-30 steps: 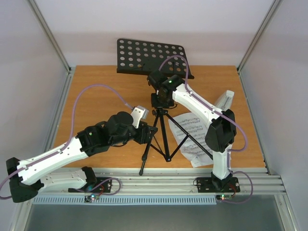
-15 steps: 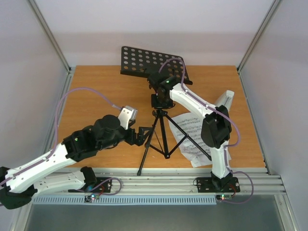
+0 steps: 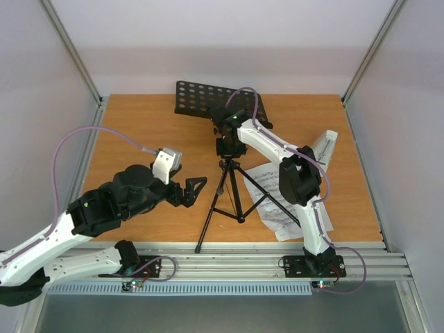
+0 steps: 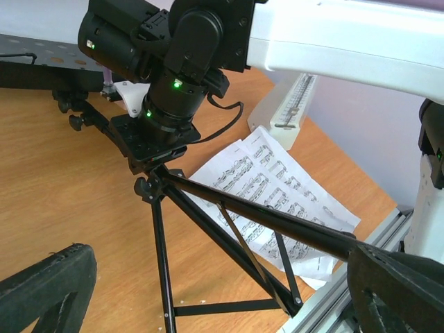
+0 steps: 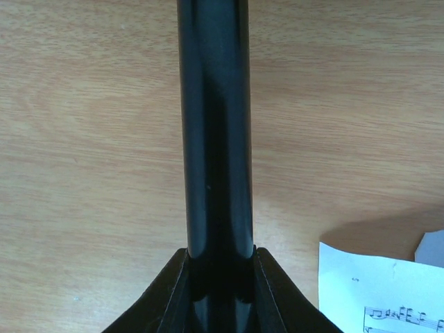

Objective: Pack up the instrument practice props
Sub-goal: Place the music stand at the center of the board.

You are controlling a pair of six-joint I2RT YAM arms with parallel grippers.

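Observation:
The black music stand (image 3: 229,198) is being laid on its side mid-table, its round-holed desk (image 3: 208,100) tilted toward the back. My right gripper (image 3: 229,147) is shut on the stand's pole (image 5: 215,139) just above the tripod hub, and the fingers (image 5: 166,291) hug the pole on both sides. My left gripper (image 3: 195,189) is open just left of the tripod legs (image 4: 236,243) and holds nothing. White sheet-music pages (image 3: 276,201) lie under the right legs. The pale metronome (image 3: 323,148) sits beyond the pages, also seen in the left wrist view (image 4: 290,114).
Metal frame rails (image 3: 229,253) run along the table's near edge, close to the tripod's front foot. White walls enclose the wooden table (image 3: 139,132) at the back and sides. A purple cable (image 3: 90,135) loops above the left arm.
My left gripper opened wide and drew back to the left, away from the tripod legs. The stand's desk came down toward the table. The right gripper kept its hold on the pole.

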